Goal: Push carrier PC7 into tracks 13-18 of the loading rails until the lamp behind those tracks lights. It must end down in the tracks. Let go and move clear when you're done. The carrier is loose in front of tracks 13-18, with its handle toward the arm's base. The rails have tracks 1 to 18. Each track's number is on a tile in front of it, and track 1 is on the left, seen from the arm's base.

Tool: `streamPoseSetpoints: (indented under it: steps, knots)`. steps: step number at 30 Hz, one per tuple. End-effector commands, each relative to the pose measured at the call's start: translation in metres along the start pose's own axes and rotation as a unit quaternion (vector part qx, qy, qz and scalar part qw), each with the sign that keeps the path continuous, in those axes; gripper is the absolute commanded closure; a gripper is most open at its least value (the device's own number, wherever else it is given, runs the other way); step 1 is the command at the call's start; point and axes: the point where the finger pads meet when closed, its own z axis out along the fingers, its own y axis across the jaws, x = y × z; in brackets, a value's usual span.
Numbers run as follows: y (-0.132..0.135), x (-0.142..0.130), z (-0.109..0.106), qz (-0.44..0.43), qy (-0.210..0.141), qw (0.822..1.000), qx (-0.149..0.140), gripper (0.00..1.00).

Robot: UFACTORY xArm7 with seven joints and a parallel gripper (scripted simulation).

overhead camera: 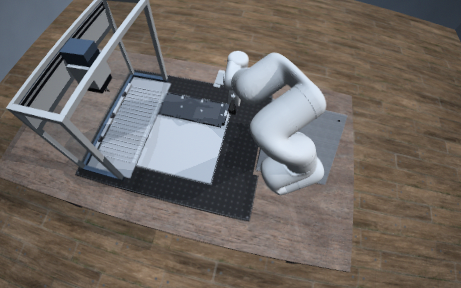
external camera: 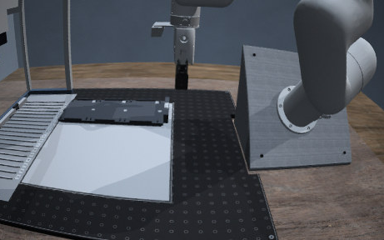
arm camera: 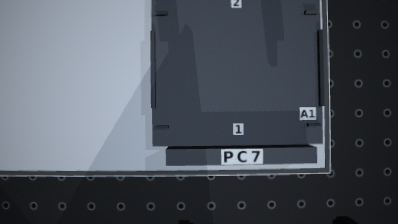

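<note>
Dark grey carrier PC7 (overhead camera: 194, 109) is the landmark here, so everything is placed off it. From the top view it lies flat along the far edge of the pale sheet (overhead camera: 184, 145), one short end right against the loading rails (overhead camera: 133, 120) and the other short end out by the arm; the white xArm (overhead camera: 284, 125) curls over from that outer side, and the pincer (overhead camera: 232, 106) hangs just beyond the carrier's outer end, not touching it as far as I can tell. A white frame (overhead camera: 81, 82) stands over the rails on the far side from the arm. Exterior view: the carrier (external camera: 113, 112) still reads as sitting on the sheet (external camera: 103, 162), not down in the rails (external camera: 17, 137), which start at its left end. The pincer (external camera: 181, 77) comes straight down behind the carrier's right end over the black perforated bench (external camera: 211, 175), fingers spread and holding nothing. The grey wedge mount (external camera: 266, 112) is well off to the carrier's right. Wrist view: looking straight down on the carrier's handle end (arm camera: 235, 80), with the handle bar (arm camera: 190, 156) labelled PC7 nearest the camera, tiles 1, 2 and A1 on the body above it. The sheet (arm camera: 70, 85) spreads to the carrier's left, dotted bench (arm camera: 360, 65) to its right and below. Only dark slivers of the fingertips show at the bottom edge.
</note>
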Motion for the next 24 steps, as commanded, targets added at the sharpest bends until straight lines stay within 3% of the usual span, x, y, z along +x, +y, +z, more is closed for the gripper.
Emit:
streamPoseSetpoints:
  steps: [1,24]
  knots:
    - [0.001,0.001,0.006,0.0,0.001,1.0,-0.002,0.18]
    - [0.001,0.001,0.041,0.0,0.001,1.0,-0.002,0.18]
